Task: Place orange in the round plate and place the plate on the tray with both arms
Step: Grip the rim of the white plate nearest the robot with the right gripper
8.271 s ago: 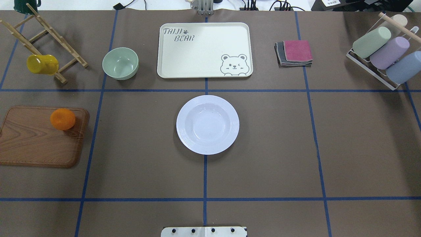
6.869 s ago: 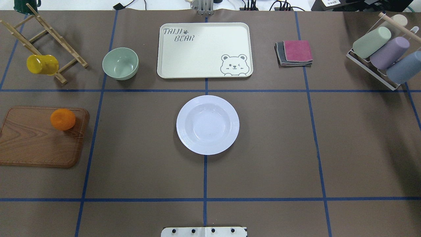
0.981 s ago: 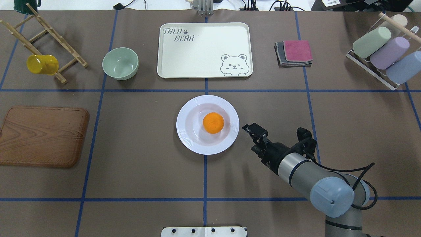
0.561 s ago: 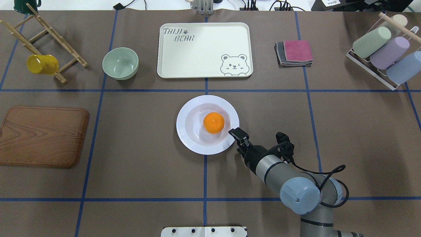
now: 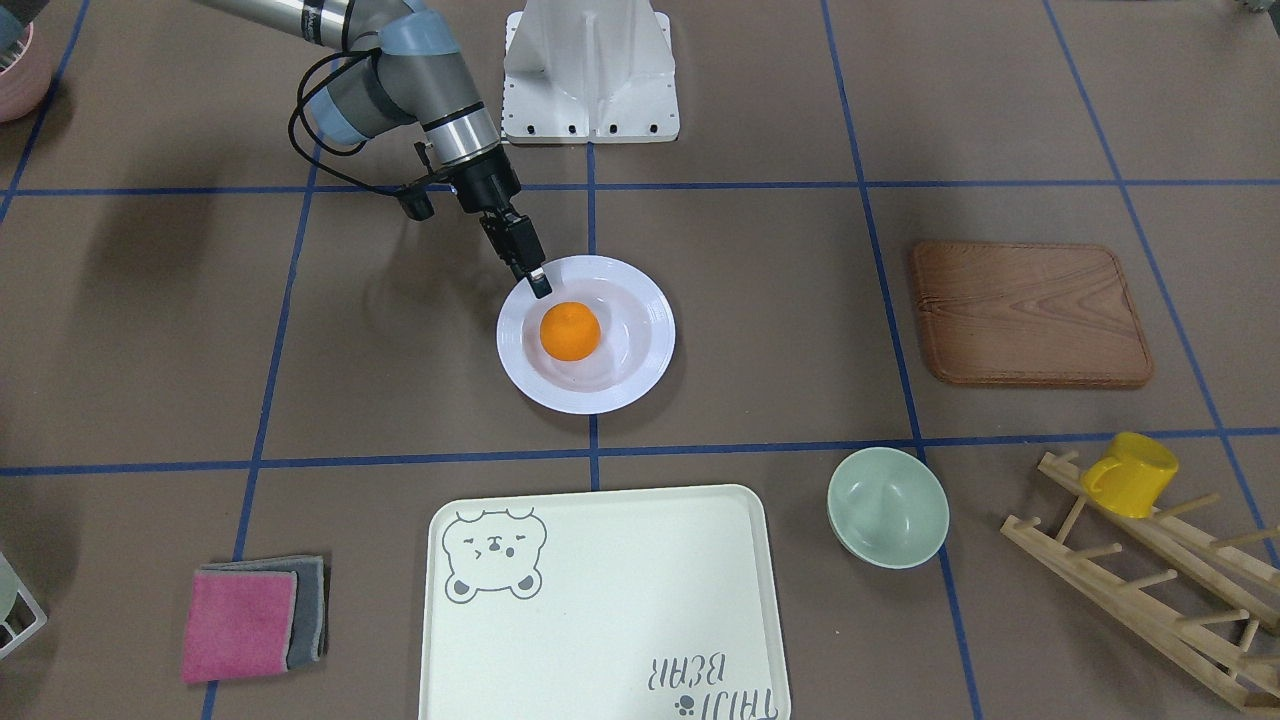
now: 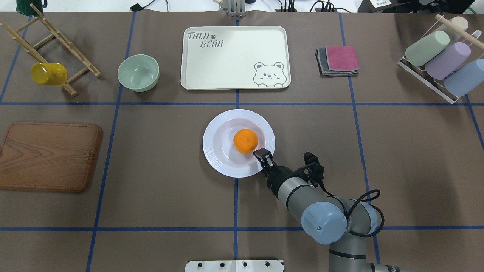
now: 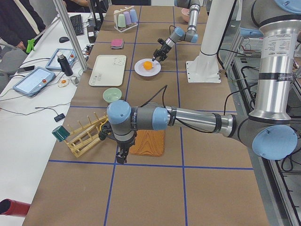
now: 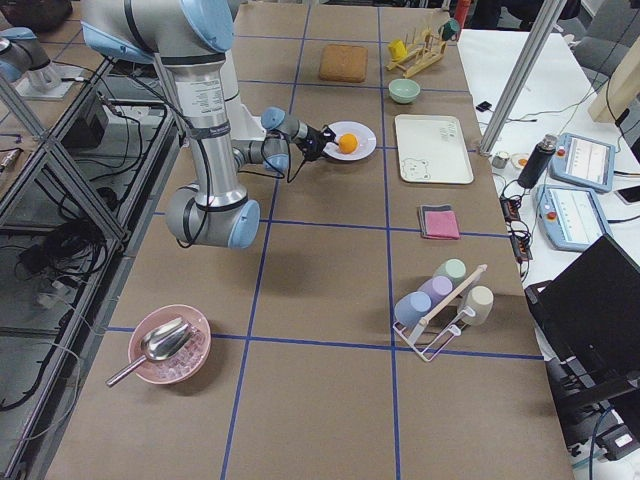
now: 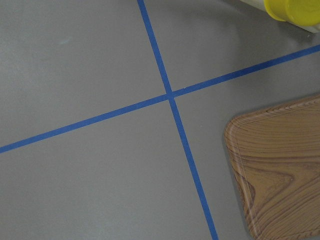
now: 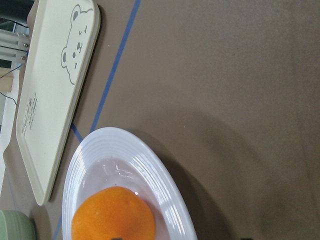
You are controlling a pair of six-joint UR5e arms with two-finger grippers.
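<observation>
Right pincer point(image 6: 263, 154), tips barely showing, seems spread astride the round plate point(image 6: 213, 158) rim; left pincer point(image 7: 121, 159) too small to tell.

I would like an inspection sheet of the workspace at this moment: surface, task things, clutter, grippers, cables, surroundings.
Surface: brown table with blue tape grid; no spills seen.
Job's things: orange lies in the round plate; tray empty, not touching the plate.
Clutter: wooden board, green bowl, yellow mug on wooden rack, folded cloths, pastel tumblers.
Grippers: right gripper at the plate's rim, jaw state unclear; left gripper hangs beside the board, state unclear.
Cables: black cable loops behind the right gripper.
Surroundings: white side desk; a black bottle.
</observation>
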